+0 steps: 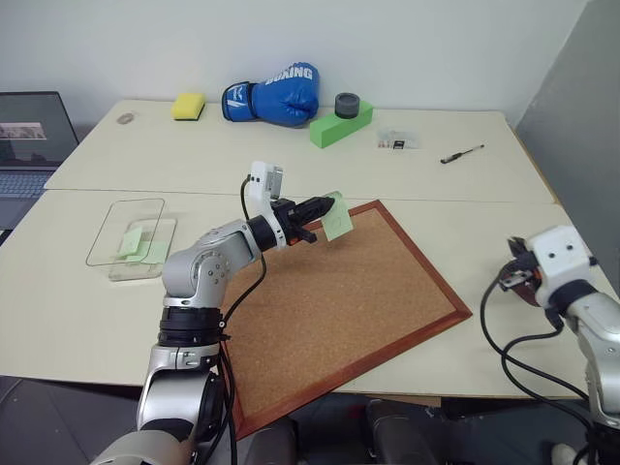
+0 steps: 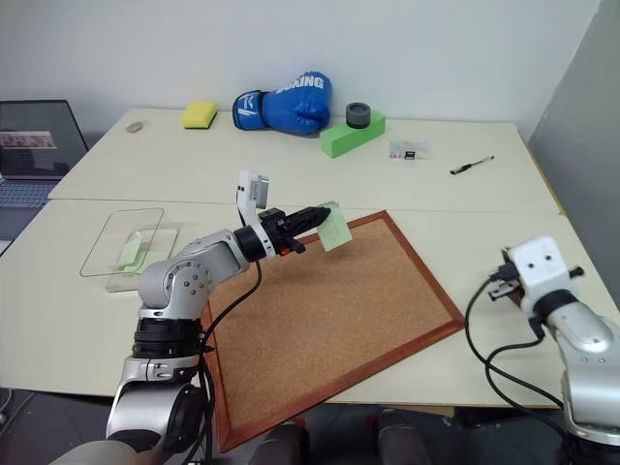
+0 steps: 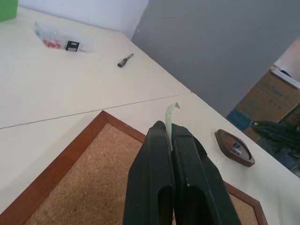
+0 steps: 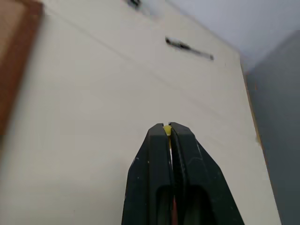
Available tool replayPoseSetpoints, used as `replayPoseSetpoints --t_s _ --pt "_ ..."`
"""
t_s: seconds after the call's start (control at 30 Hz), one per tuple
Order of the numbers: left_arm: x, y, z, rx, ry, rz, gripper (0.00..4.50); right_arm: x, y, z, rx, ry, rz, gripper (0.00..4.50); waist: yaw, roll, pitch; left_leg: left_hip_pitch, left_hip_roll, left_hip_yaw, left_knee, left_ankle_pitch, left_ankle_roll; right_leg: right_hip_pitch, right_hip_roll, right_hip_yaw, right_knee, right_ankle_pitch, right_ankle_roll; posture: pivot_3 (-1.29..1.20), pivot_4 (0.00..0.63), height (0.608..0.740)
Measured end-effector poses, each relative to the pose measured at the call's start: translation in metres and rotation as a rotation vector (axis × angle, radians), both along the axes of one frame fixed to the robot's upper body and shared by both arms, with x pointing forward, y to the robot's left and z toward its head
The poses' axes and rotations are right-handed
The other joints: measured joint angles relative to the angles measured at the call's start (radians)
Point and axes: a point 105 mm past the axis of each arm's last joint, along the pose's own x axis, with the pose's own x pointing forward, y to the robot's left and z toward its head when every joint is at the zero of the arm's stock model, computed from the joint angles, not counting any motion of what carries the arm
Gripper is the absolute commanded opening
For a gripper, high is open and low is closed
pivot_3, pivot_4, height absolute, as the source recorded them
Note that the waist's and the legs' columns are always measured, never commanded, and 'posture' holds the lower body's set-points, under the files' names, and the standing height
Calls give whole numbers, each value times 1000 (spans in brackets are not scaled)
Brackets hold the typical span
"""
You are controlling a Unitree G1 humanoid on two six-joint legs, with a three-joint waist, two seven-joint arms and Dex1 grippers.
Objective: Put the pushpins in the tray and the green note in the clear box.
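Note:
My left gripper (image 1: 325, 206) is shut on the green note (image 1: 337, 219), a pale-green slip held in the air above the far corner of the corkboard (image 1: 339, 310). In the left wrist view the note's edge (image 3: 169, 117) sticks up between the closed fingers. The tray (image 3: 224, 141), a small reddish-brown dish, sits on the table past the corkboard's right corner with red and blue pushpins (image 3: 233, 146) in it. My right gripper (image 4: 168, 127) is at the table's right side, shut on a tiny yellow pushpin head (image 4: 166, 130). The clear box (image 1: 145, 257) lies at the left.
The clear box is open, and pale-green slips (image 1: 131, 240) lie there. At the back are a blue boxing glove (image 1: 273, 94), a green foam block (image 1: 339, 124), a yellow sponge (image 1: 188, 106), a pen (image 1: 462, 154) and a small packet (image 1: 397, 141). A laptop (image 1: 29, 140) stands far left.

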Motion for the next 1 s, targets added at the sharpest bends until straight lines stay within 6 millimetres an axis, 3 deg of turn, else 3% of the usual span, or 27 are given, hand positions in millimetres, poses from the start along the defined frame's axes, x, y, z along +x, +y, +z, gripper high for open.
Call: replayPoseSetpoints --t_s 0.23,0.6,1.0 --pt "-3 -9 1 13 -6 -35 11 -6 -28 -26 20 115 -115 0 -12 0 0 1 0 0 0 0 1 1 0 0 0 0 0 0 150 740" --pt "-3 -11 1 17 -8 -40 0 -7 -39 -43 38 182 -151 2694 -13 0 0 1 0 0 0 0 1 1 0 0 0 0 0 0 150 740" --pt "-3 -10 1 18 -13 -38 0 -3 -37 -39 181 150 -166 2694 -13 0 0 0 0 0 0 0 1 1 0 0 0 0 0 0 150 740"
